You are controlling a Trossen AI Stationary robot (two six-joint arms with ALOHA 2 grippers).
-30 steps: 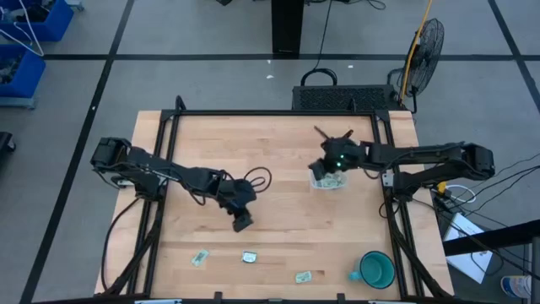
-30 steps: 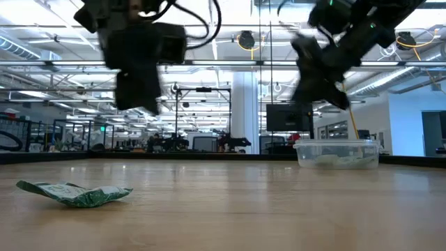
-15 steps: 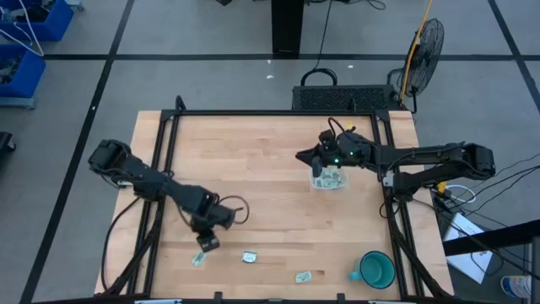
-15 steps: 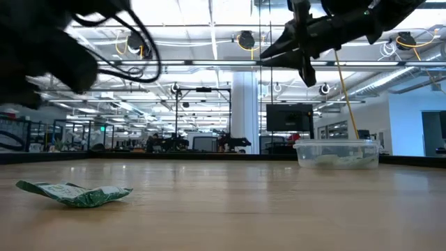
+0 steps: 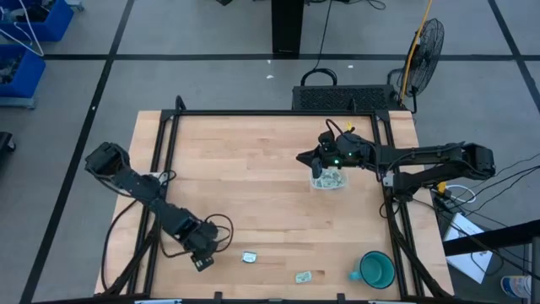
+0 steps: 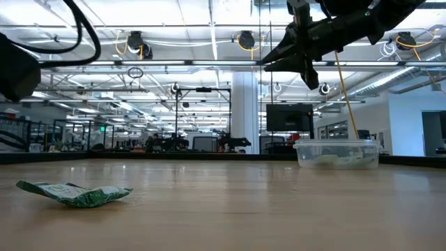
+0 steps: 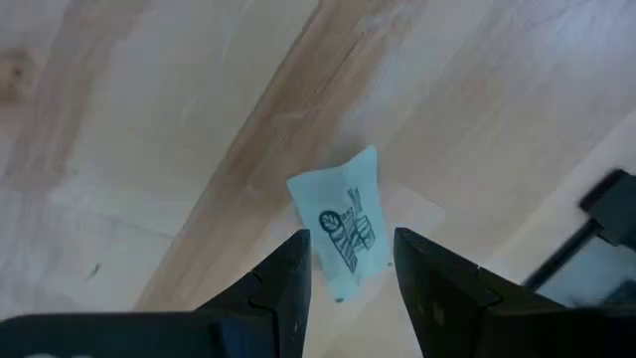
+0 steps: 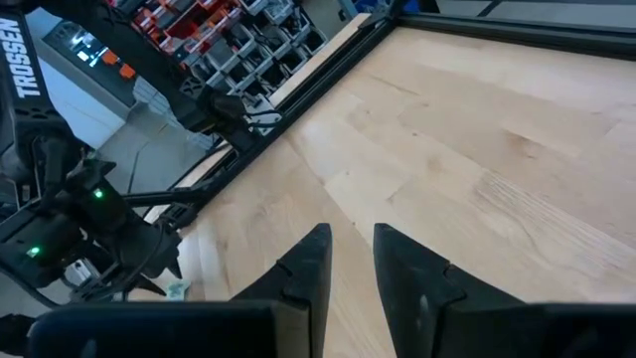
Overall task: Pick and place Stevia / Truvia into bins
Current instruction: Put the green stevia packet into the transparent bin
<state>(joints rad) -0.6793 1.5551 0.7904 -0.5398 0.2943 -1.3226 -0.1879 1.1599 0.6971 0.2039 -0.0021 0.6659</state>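
My left gripper [image 5: 201, 262] is low over the table's near left part, open. In its wrist view its fingers [image 7: 298, 261] stand on either side of a pale sachet [image 7: 338, 214] lying flat on the wood. Whether they touch it, I cannot tell. From above, the gripper hides that sachet. Two more sachets [image 5: 250, 257] [image 5: 304, 276] lie near the near edge. A crumpled green one [image 6: 73, 194] shows in the low view. The clear bin [image 5: 327, 180] [image 6: 338, 153] holds several sachets. My right gripper [image 5: 301, 157] [image 8: 353, 239] hovers just left of the bin, slightly open and holding nothing.
A teal mug [image 5: 376, 270] stands at the near right corner. A black frame rail [image 5: 164, 135] runs along the table's left, far and right sides. Bare wood [image 5: 253, 169] lies between the two arms. My left arm's cable loops beside its wrist [image 5: 221, 226].
My left gripper has swung from the table's middle toward the near left corner and come down over the sachet there. My right gripper turned above the bin during the first half second, its fingers now pointing toward the table's left. It has kept still since.
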